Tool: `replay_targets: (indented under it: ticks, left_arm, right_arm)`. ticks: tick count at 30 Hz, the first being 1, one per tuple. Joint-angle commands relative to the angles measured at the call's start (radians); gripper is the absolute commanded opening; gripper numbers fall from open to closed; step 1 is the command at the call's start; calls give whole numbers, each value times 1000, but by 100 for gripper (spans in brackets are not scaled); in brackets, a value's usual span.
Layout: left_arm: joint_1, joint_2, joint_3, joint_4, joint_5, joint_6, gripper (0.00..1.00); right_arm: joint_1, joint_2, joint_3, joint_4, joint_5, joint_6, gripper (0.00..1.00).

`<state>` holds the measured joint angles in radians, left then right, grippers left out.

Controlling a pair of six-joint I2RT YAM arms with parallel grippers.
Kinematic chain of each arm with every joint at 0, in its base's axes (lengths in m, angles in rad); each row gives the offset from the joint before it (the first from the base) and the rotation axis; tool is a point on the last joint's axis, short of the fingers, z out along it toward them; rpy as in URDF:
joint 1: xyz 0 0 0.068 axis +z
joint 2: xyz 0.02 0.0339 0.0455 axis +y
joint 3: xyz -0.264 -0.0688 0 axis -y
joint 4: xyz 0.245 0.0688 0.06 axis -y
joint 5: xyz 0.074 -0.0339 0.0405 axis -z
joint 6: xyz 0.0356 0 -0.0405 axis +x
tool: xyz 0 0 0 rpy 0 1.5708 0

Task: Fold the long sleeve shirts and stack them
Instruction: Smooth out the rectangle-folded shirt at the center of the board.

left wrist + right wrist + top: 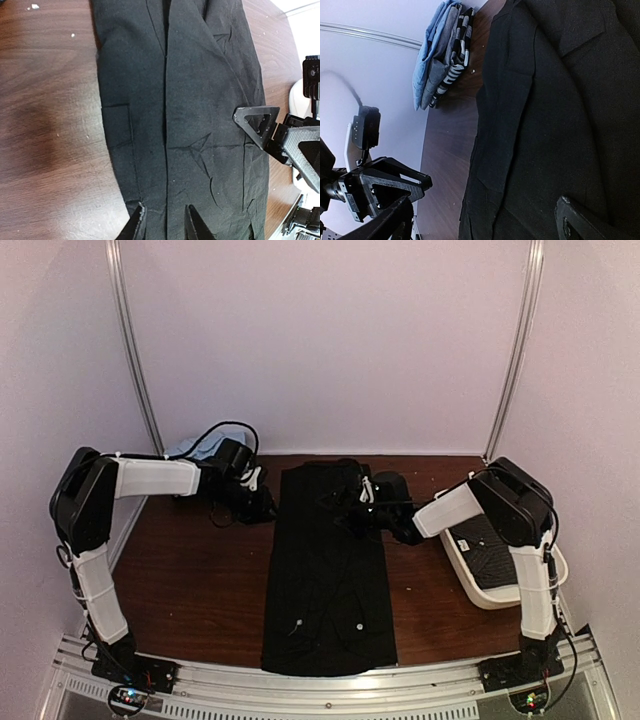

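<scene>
A plain black long sleeve shirt [328, 580] lies in a long narrow strip down the middle of the table, its sides folded in, with small white buttons near the front end. My left gripper [165, 220] hovers at the strip's far left edge. Its fingers [139, 222] stand a little apart, and flat cloth shows between them. My right gripper [485, 222] hovers wide open over the far end of the shirt [555, 115], holding nothing. The two grippers face each other across that end. In a white basket lies a second dark, finely patterned cloth [487, 548].
The white basket [470, 585] stands at the right edge under my right arm. A folded pile of light blue and striped clothes [440, 55] sits in the far left corner behind my left arm. Bare brown table [200, 580] lies on both sides of the shirt.
</scene>
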<state>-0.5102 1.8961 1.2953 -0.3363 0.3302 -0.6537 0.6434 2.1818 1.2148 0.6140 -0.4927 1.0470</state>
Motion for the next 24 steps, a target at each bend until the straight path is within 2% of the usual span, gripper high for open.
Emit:
replay_targets:
  ticks: [1, 6, 10, 18, 24]
  left_arm:
    - [9, 24, 6, 40, 22, -11, 27]
    - [9, 19, -16, 39, 28, -11, 27]
    - [9, -13, -69, 42, 25, -8, 27]
    - [9, -101, -217, 82, 55, -8, 28]
    - [7, -90, -254, 120, 80, 0, 28]
  right_arm:
    - [-8, -15, -40, 71, 14, 4, 100]
    - [-14, -40, -64, 56, 25, -15, 100]
    - [-13, -108, -71, -30, 49, -84, 100]
    - [-1, -313, -156, -275, 144, -268, 100]
    - [4, -476, -297, -373, 230, -326, 100]
